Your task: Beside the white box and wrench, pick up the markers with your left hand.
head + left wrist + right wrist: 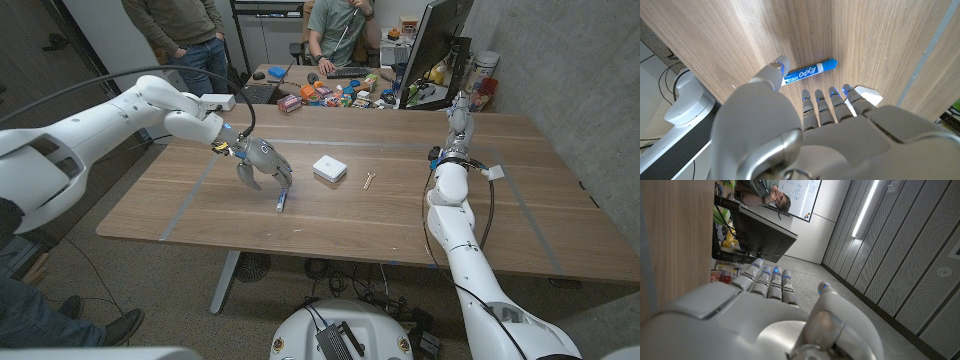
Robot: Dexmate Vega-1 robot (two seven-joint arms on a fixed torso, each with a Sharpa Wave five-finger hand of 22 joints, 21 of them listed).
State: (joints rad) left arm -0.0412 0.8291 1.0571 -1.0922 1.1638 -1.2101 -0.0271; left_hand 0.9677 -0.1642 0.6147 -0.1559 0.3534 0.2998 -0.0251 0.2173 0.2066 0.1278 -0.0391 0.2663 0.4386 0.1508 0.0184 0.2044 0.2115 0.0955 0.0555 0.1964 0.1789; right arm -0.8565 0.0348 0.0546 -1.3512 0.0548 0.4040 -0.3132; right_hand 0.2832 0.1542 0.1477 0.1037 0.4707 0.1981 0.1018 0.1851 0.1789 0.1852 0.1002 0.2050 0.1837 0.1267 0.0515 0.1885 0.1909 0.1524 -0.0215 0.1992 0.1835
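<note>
Blue-capped marker point(284, 200) lies flat on the wooden table point(180, 215), just left-front of the white box point(329, 168). Small tan object point(369, 180) right of the box, prob the "wrench", too small to confirm.

L hand point(263, 166) hovers just above/behind the marker, fingers spread and pointing down, holding nothing. In the wrist view the thumb point(774, 73) is beside the white barrel end point(800, 74), other fingertips point(825, 97) on the opposite side, so the marker sits between them, not yet pinched.

R hand point(459, 112) is up off the table at far right, well apart from everything; fingers look relaxed, nothing in it.

Handling, my guess: marker is light, rigid, smooth plastic, round, so it'll roll or squirt out if pinched off-centre. Take it mid-barrel, thumb vs fingers across the long axis, not on the cap.

Count: 1 marker seen (task says plural), 1 white box, 1 wrench-ish thing, 2 people behind the table.
</note>
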